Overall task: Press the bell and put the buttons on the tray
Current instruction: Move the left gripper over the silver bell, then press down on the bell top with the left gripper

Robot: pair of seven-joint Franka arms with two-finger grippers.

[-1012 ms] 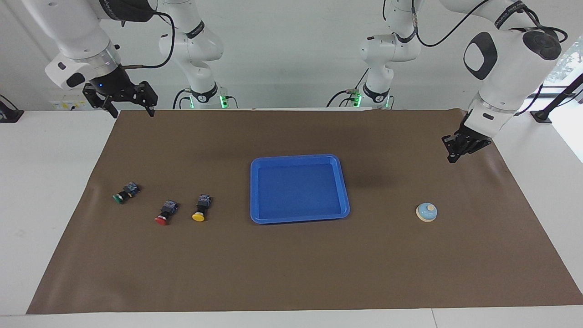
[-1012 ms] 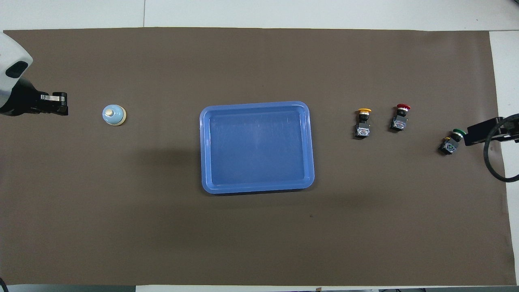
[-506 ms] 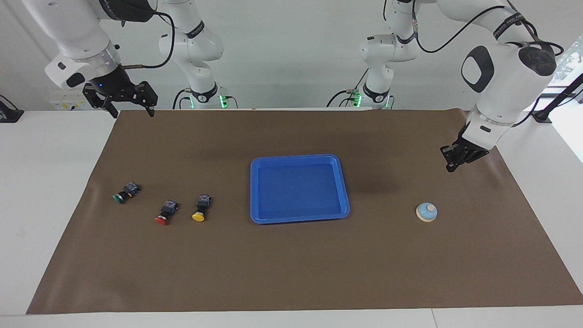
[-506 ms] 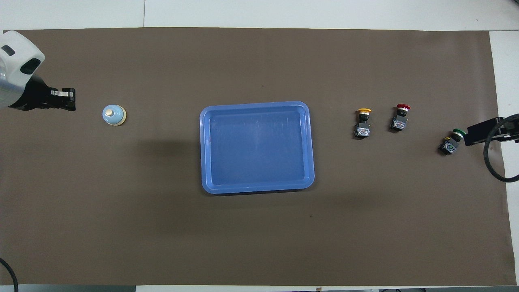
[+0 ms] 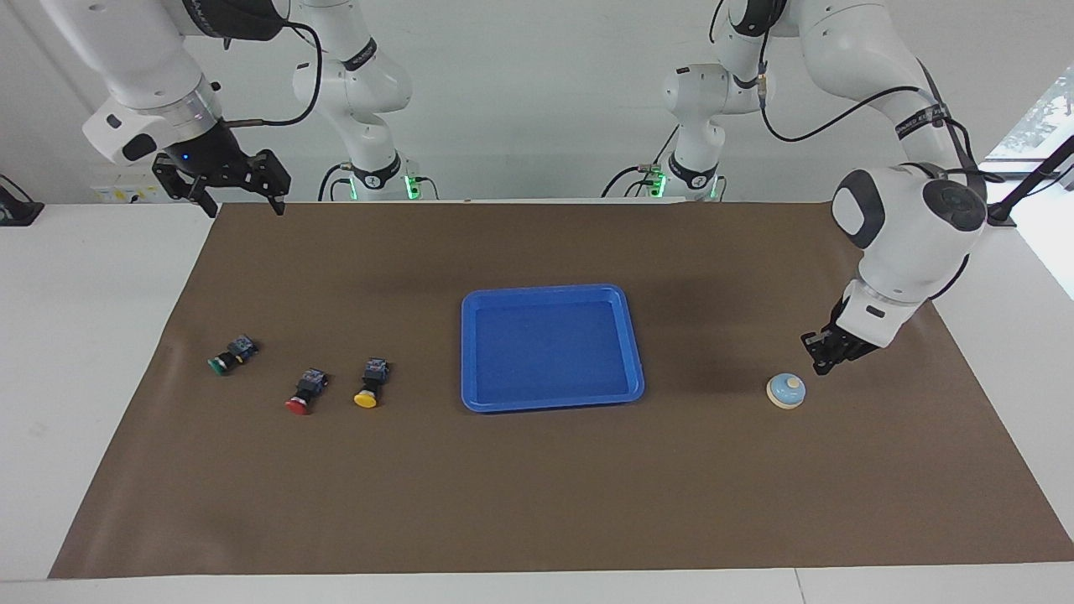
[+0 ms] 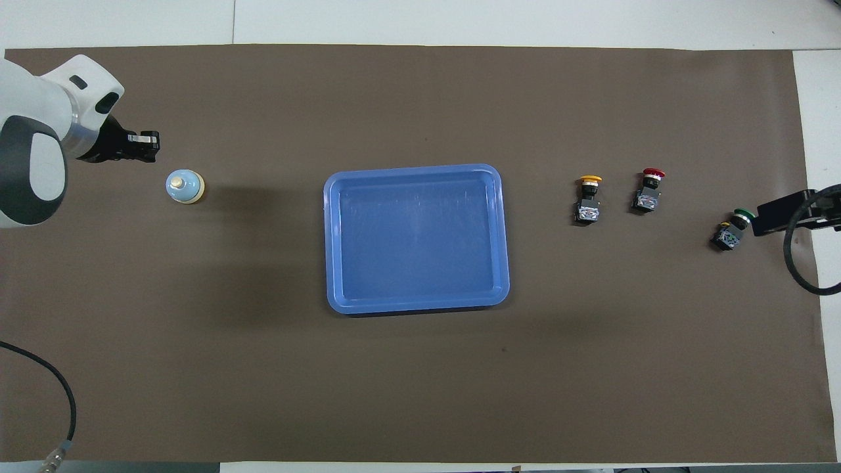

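Observation:
The light-blue bell (image 5: 785, 391) stands on the brown mat toward the left arm's end; it also shows in the overhead view (image 6: 184, 186). My left gripper (image 5: 817, 366) is shut and hangs low just beside the bell, without touching it; it also shows in the overhead view (image 6: 152, 146). The blue tray (image 5: 550, 291) lies empty at the mat's middle. The yellow button (image 5: 369, 387), red button (image 5: 302, 396) and green button (image 5: 222, 362) lie on their sides toward the right arm's end. My right gripper (image 5: 242, 206) is open and waits high over the mat's corner by its base.
The brown mat (image 5: 537, 503) covers most of the white table. In the overhead view the tray (image 6: 414, 169), the yellow (image 6: 589, 197), red (image 6: 649, 190) and green (image 6: 732, 230) buttons show in a row, with a cable loop (image 6: 798, 263) by the green one.
My left gripper has come down and moved toward the bell, from over the mat's edge to just beside it. The right arm, the buttons, the tray and the bell have not moved.

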